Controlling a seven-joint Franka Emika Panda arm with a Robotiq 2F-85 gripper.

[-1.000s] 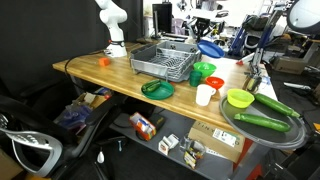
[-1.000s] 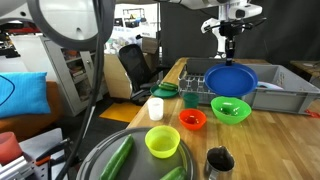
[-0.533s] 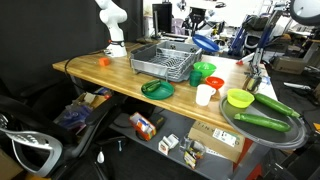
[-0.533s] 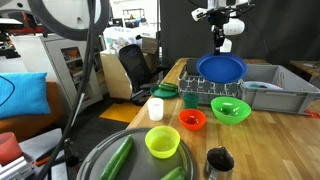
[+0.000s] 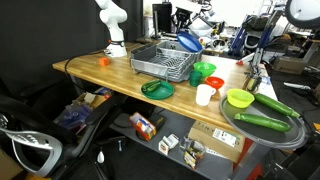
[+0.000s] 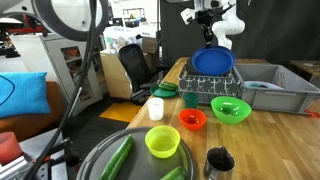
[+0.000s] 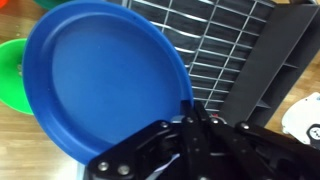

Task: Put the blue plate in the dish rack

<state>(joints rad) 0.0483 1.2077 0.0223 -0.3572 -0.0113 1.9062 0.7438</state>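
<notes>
My gripper (image 6: 208, 42) is shut on the rim of the blue plate (image 6: 213, 62) and holds it in the air, tilted, over the near end of the grey wire dish rack (image 6: 205, 87). In the wrist view the blue plate (image 7: 100, 80) fills the left half, pinched at its edge by my gripper (image 7: 190, 120), with the dish rack (image 7: 225, 50) wires below it. In an exterior view the blue plate (image 5: 189, 42) hangs above the dish rack (image 5: 165, 62), under my gripper (image 5: 186, 30).
A green bowl (image 6: 230, 109), a small red bowl (image 6: 192, 119), a yellow-green bowl (image 6: 162, 141), a white cup (image 6: 155, 108) and a dark green plate (image 5: 157, 89) lie on the wooden table. A round grey tray (image 6: 100, 160) holds cucumbers. A grey bin (image 6: 275, 88) stands beside the rack.
My gripper has carried the blue plate sideways and slightly up, from beside the rack to a spot above the rack's near end. The plate stays in my grip.
</notes>
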